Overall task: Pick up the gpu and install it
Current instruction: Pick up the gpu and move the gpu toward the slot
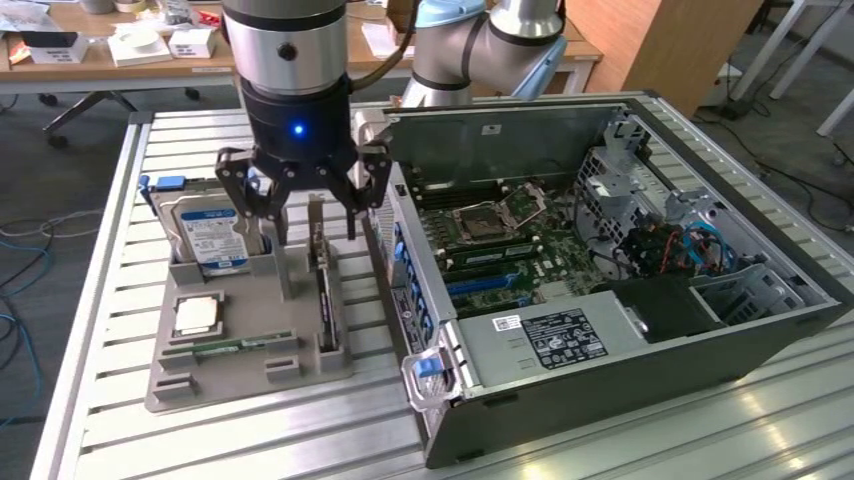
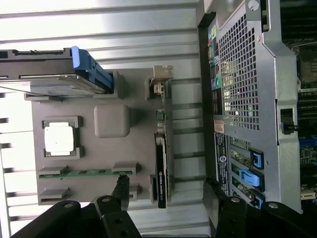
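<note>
The end effector (image 1: 304,228) hangs open and empty over a gray tray (image 1: 220,380) on the slatted surface (image 1: 200,440). The gpu (image 1: 324,295) stands on edge in the tray, below the spread fingers, beside an open computer case (image 1: 641,390).

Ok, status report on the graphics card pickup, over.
Gripper open, hovering above the graphics card. Card on edge in the gray holder, not gripped. Hard drive stands beside, apart.

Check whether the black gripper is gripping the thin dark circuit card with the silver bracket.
No, the open gripper straddles the card without touching it in the grey tray.
</note>
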`<act>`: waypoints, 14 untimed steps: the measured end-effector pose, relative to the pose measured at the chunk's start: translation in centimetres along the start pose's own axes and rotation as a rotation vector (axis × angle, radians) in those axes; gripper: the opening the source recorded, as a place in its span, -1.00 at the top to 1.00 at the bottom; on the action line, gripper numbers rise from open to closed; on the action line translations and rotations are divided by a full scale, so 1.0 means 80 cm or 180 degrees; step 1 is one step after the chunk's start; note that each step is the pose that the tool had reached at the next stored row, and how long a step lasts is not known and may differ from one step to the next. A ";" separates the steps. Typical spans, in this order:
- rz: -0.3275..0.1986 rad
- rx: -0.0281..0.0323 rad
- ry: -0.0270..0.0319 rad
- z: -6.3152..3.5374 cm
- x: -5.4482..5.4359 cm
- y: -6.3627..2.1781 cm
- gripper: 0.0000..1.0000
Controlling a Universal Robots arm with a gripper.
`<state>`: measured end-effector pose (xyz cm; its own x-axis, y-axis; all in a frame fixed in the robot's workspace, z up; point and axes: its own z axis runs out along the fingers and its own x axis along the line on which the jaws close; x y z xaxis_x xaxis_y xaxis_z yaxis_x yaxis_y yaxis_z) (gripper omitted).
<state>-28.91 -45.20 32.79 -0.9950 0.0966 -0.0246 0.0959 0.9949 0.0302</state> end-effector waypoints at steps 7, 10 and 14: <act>0.0000 0.0000 0.0000 0.005 0.000 0.000 -0.41; 0.0000 0.0000 0.0000 0.007 0.000 0.000 -0.41; 0.0000 0.0000 0.0000 0.009 0.001 0.000 -0.41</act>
<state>-28.93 -45.20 32.08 -0.9950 0.0966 -0.0245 0.0959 0.9949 0.0303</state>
